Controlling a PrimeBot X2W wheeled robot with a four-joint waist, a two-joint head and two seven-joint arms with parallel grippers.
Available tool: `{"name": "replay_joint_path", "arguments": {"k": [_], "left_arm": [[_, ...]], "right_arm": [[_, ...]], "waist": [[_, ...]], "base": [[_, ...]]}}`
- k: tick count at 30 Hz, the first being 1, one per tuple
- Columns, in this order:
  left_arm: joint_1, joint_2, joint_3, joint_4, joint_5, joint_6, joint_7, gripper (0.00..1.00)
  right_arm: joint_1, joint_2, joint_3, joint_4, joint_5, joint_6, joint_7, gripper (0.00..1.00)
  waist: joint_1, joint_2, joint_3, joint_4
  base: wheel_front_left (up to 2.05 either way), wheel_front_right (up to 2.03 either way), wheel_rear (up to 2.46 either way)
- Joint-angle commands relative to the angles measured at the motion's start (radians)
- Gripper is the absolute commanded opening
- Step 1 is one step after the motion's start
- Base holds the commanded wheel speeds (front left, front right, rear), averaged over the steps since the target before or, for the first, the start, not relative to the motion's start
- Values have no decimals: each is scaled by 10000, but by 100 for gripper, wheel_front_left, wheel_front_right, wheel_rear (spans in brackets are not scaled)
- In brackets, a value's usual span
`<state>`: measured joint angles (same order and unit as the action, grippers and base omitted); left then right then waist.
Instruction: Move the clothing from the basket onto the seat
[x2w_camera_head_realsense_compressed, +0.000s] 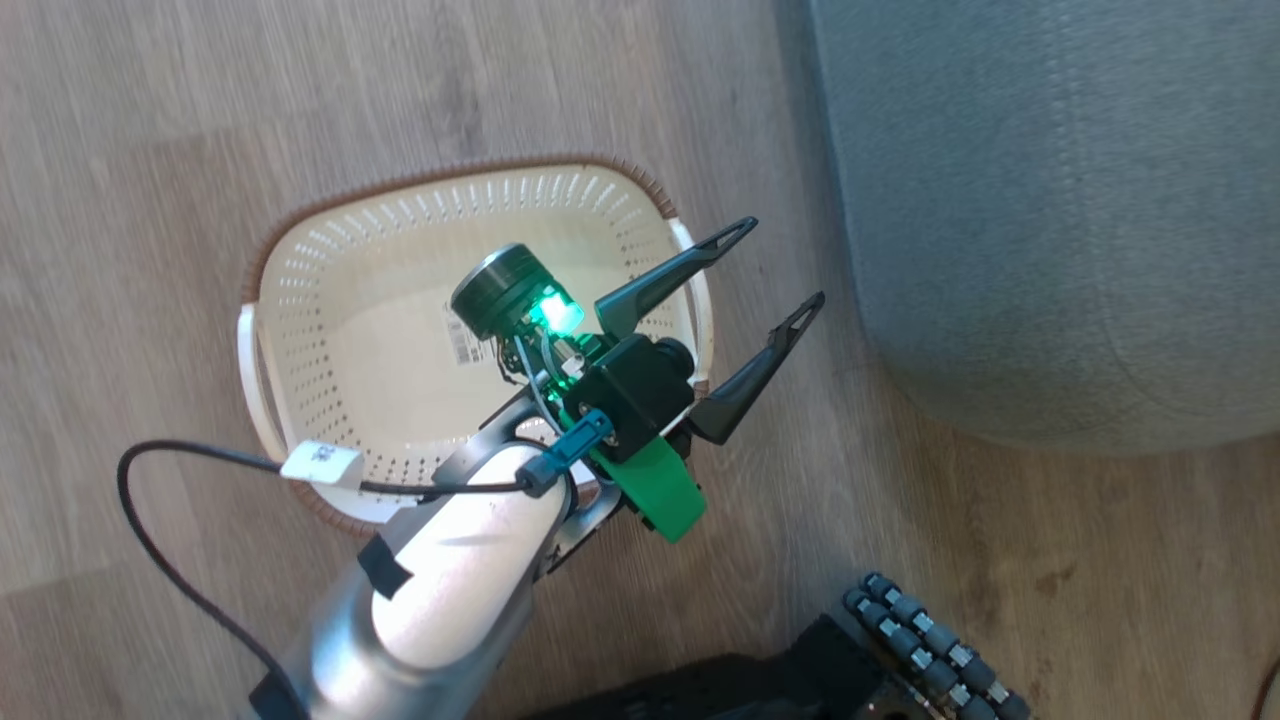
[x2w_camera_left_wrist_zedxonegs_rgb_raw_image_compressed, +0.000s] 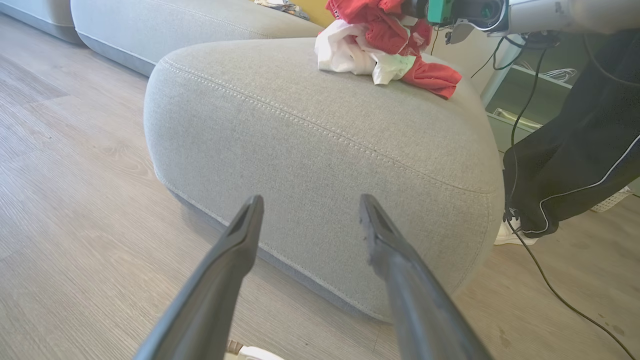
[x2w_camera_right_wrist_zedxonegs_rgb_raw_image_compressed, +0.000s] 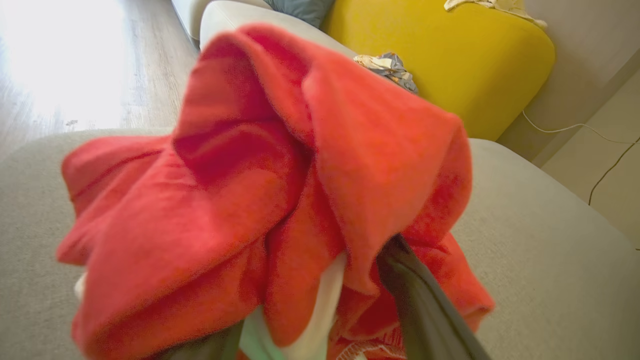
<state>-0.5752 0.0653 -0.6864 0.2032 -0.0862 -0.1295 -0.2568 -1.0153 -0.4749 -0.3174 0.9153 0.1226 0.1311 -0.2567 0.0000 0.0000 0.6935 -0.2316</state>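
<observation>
Right gripper (x2w_camera_right_wrist_zedxonegs_rgb_raw_image_compressed: 320, 280) at clothing (x2w_camera_left_wrist_zedxonegs_rgb_raw_image_compressed: 385, 35), fabric bunched round its fingers, grip cannot be told, heap sagging onto seat (x2w_camera_left_wrist_zedxonegs_rgb_raw_image_compressed: 310, 125) right beneath, red tail trailing off sideways. Left gripper (x2w_camera_head_realsense_compressed: 785, 260) spread wide, nothing in it, basket (x2w_camera_head_realsense_compressed: 330, 260) below, fingers aimed at seat.

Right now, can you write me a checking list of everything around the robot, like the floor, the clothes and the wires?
Surface: pale wood floor; the basket stands on it.
Job's things: basket has only its label sticker inside; red and white clothing is heaped on the seat.
Clutter: crumpled patterned cloth beside a yellow cushion.
Grippers: left gripper open above the basket's rim; right gripper at the clothing, cloth over its fingers, grip cannot be told.
Cables: black cable along the left forearm; second cable trailing on the floor.
Surroundings: a person's leg in dark trousers beside the seat.
</observation>
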Motion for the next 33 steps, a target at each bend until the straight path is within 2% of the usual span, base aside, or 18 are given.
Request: {"name": "replay_joint_path", "arguments": {"k": [1, 16, 23, 24, 27, 33], "left_arm": [[147, -132, 196, -299, -20, -11, -49, 100], [1135, -149, 669, -592, -554, 70, -49, 100], [1767, -149, 1271, -859, -804, 321, -49, 100], [1767, -149, 1271, -859, -804, 321, -49, 100], [2074, -150, 1681, -1025, -976, 502, -49, 100], [2682, -150, 2508, -1255, -1038, 929, -49, 100]], "right_arm": [[291, -192, 14, -436, 32, -4, -51, 100], [2571, 262, 1145, -2239, 451, -4, -51, 100], [3970, 294, 1816, -4559, 1173, -4, -51, 100], [3970, 294, 1816, -4559, 1173, -4, -51, 100], [4650, 286, 2117, -5803, 1538, -4, -51, 100], [6105, 670, 2771, -7730, 1840, -4, -51, 100]], "waist": [[0, 0, -276, -121], [0, 0, -2839, -424], [0, 0, -3988, -145], [0, 0, -3988, -145], [0, 0, -4380, 81], [0, 0, -5131, 677]], "base": [[0, 0, 0], [0, 0, 0], [0, 0, 0], [0, 0, 0], [0, 0, 0], [0, 0, 0]]}}
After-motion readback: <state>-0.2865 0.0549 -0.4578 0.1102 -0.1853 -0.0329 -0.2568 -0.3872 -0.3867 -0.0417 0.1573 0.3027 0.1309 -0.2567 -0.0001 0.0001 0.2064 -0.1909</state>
